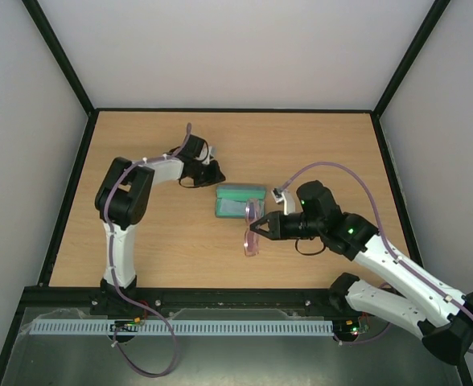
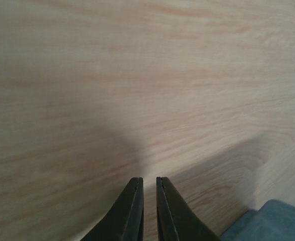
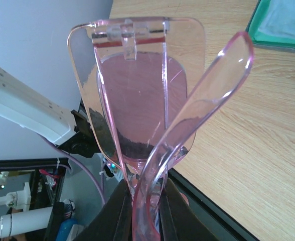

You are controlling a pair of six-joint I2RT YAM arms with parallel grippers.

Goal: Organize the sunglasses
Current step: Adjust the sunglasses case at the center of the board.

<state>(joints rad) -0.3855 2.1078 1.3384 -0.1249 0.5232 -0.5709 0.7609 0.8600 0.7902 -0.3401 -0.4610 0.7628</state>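
Black fingers of the right gripper [image 1: 262, 227] are clamped on the pink sunglasses [image 1: 253, 229], holding them over the wooden table [image 1: 180, 241] with the lenses sticking out to the left of the tips. Just beyond them, on the far side, lies the open case [image 1: 240, 201] with its green lining. Further left, the left gripper [image 1: 214, 172] has its fingers together on nothing, low over bare wood.

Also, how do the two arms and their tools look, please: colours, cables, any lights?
Both arms have white links and black joint housings: left arm, right arm. A thin mauve cable loops along each. Small green lights glow on the right arm. Each tool has two slim black tapered fingers: left tool, right tool.
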